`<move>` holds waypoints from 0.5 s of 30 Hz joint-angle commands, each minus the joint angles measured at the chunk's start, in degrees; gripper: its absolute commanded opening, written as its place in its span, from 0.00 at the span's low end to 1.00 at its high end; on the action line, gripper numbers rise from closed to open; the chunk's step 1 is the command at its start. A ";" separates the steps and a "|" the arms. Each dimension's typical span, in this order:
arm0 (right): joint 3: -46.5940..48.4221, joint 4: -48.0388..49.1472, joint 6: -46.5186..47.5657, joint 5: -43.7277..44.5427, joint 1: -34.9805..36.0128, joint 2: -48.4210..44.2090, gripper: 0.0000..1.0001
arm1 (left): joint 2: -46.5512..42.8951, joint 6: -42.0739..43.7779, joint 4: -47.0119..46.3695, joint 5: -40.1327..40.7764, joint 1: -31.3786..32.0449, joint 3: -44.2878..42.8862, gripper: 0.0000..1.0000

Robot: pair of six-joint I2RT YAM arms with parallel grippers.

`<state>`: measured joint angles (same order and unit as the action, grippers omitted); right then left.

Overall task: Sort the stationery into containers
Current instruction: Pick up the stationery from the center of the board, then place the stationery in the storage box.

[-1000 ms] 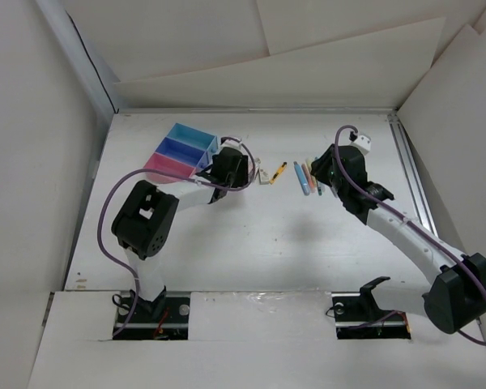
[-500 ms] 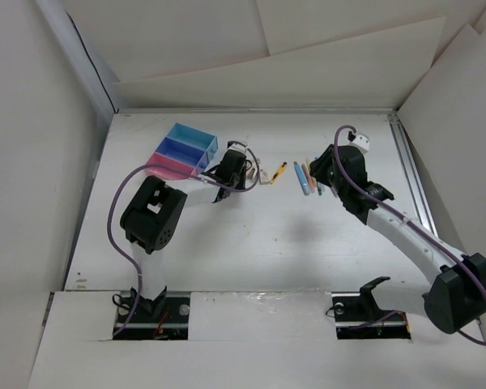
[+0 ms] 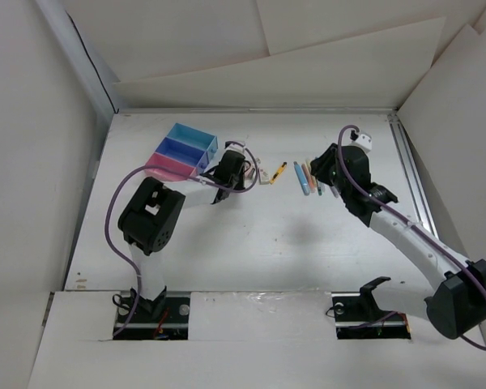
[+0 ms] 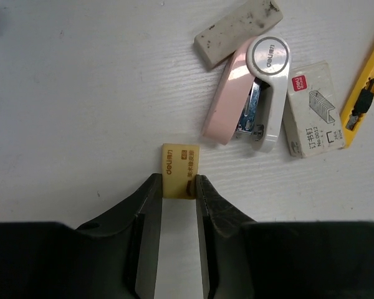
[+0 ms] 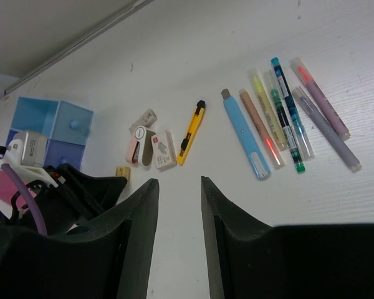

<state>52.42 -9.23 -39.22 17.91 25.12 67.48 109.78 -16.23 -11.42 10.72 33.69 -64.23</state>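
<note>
Tan eraser [image 4: 179,159], near end hidden, in grip of left end effector [image 4: 177,182]; right end effector [image 5: 177,182] open.

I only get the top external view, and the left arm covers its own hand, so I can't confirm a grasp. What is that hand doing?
Observer: The left hand is shut on the near end of a small yellow eraser.
Operator: Anything crowding it?
Observer: A pink stapler lies just beyond, apart from the eraser.
Operator: And the other arm?
Observer: The right hand is open, nothing between its fingers.
</note>
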 commanded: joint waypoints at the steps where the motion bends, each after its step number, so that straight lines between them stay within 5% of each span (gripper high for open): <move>1: -0.48 3.08 0.81 -0.86 -0.34 -2.00 0.39 | -7.89 -3.01 -2.64 0.18 0.06 2.69 0.07; 10: -0.48 3.08 0.81 -2.62 0.19 -2.53 0.39 | -24.86 -11.53 -1.34 10.51 0.06 9.29 0.07; 15: -0.48 3.08 0.81 -3.84 0.19 -2.53 0.40 | -31.02 -21.46 0.87 17.32 -5.89 14.55 0.09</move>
<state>51.64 -8.58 -39.20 15.51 25.15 66.54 81.25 -30.35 -12.45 21.58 32.36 -54.00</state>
